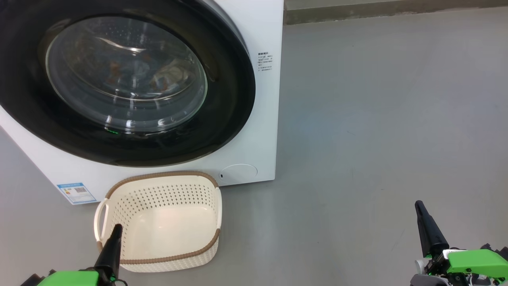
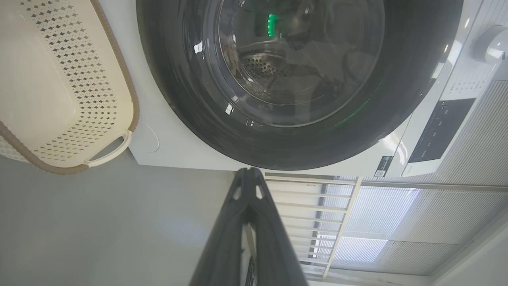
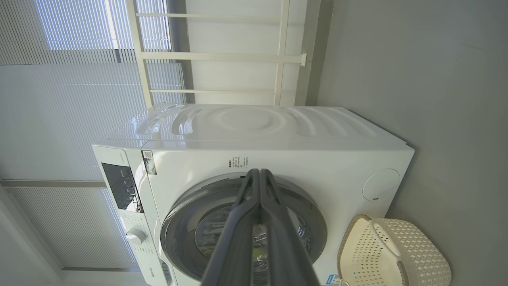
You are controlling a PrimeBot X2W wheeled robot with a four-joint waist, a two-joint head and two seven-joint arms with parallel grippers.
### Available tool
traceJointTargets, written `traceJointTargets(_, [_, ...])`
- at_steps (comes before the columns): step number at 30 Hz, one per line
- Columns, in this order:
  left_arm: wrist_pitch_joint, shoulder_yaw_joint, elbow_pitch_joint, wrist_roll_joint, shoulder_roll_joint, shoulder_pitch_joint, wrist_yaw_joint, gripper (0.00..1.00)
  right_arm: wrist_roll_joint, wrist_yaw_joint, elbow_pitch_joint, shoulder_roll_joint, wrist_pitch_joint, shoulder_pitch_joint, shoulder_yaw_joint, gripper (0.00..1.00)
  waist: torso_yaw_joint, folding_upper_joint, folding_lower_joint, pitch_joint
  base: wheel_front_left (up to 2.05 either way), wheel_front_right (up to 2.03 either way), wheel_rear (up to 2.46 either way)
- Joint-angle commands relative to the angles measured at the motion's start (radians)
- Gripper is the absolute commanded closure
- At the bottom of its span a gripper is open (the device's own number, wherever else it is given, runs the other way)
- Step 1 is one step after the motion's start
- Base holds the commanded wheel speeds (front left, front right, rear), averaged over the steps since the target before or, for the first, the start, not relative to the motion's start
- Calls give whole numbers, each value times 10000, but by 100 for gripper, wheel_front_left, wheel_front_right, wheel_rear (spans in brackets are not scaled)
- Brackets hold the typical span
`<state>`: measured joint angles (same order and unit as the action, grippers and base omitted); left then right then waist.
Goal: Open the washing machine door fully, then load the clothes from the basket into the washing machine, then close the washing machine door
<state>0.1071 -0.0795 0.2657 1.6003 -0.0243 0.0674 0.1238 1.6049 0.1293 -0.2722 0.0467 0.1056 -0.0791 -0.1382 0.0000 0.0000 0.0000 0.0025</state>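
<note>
the washing machine door (image 1: 127, 79) sits shut against the white front of the washing machine (image 1: 264, 35), and through its glass the clothes (image 1: 158, 75) show as orange-brown and cream patches in the drum. just below, on the floor (image 1: 377, 119), the basket (image 1: 158, 194) stands empty. the left gripper (image 1: 117, 230) hangs by its near corner, the right gripper (image 1: 420, 208) well off to the side — both clenched on nothing. all three steps look done — next, at most, a check that the latch caught.

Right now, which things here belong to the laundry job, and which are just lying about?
Job: washer; door, shut; clothes inside; basket, empty.
Just about: railing; blinds; floor.
</note>
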Motion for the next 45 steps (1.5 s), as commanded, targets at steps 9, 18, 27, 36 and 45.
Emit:
traceJointTargets(9, [61,-343,-193,84,-259,423,69,100,31,14,261,39,82,-305,236,100,0,0,0,0,0,0,0])
traceJointTargets(18, [61,-343,-193,84,-259,423,69,100,30,14,261,39,82,-305,235,100,0,0,0,0,0,0,0])
traceJointTargets(27, [61,-343,-193,84,-259,423,69,100,30,14,261,38,83,-305,235,100,0,0,0,0,0,0,0])
traceJointTargets(36, [61,-343,-193,84,-259,423,69,100,29,14,261,38,83,-305,234,100,0,0,0,0,0,0,0])
traceJointTargets(45, [61,-343,-193,84,-259,423,69,100,29,14,261,38,84,-305,234,100,0,0,0,0,0,0,0])
